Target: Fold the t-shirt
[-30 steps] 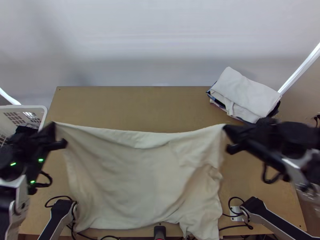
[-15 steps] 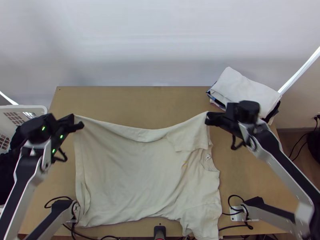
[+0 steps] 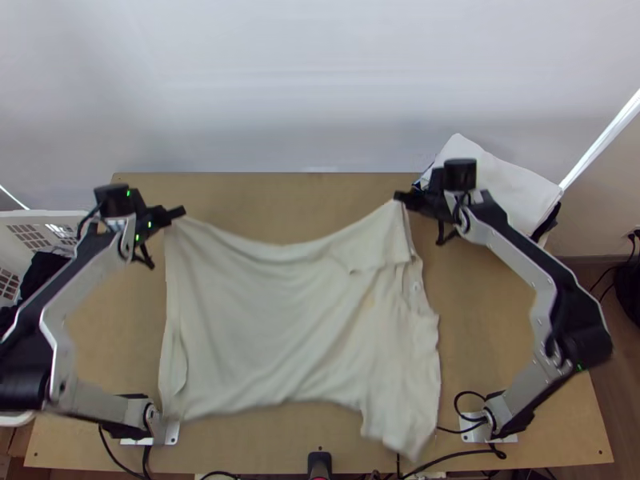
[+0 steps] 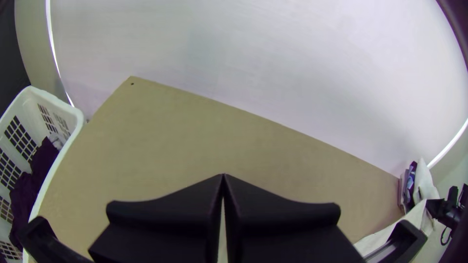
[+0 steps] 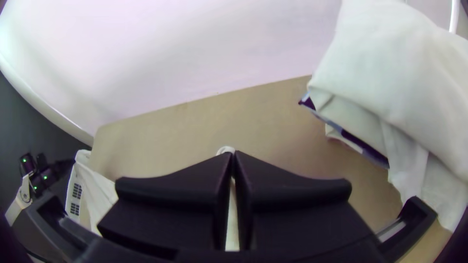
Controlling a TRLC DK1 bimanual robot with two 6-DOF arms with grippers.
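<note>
The cream t-shirt (image 3: 280,320) hangs spread between both grippers in the top view, its upper edge sagging in the middle and its lower part near the table's front edge. At its upper left corner is my left gripper (image 3: 178,214), shut on the cloth. My right gripper (image 3: 402,198) is shut on the upper right corner, close to a sleeve. In the left wrist view the left gripper (image 4: 223,176) has its fingertips together. A bit of cream cloth pokes out at the tips of the right gripper (image 5: 233,153) in the right wrist view.
A stack of folded cloths (image 3: 504,184) lies at the table's back right corner, beside the right arm. A white basket (image 3: 48,214) with dark cloth in it stands at the left. Bare tabletop (image 3: 280,200) stretches behind the t-shirt.
Both grippers have moved toward the table's back and somewhat closer together, carrying the shirt's upper corners. The lower edge has slid a little away from the front, and a sleeve and the collar came into sight.
</note>
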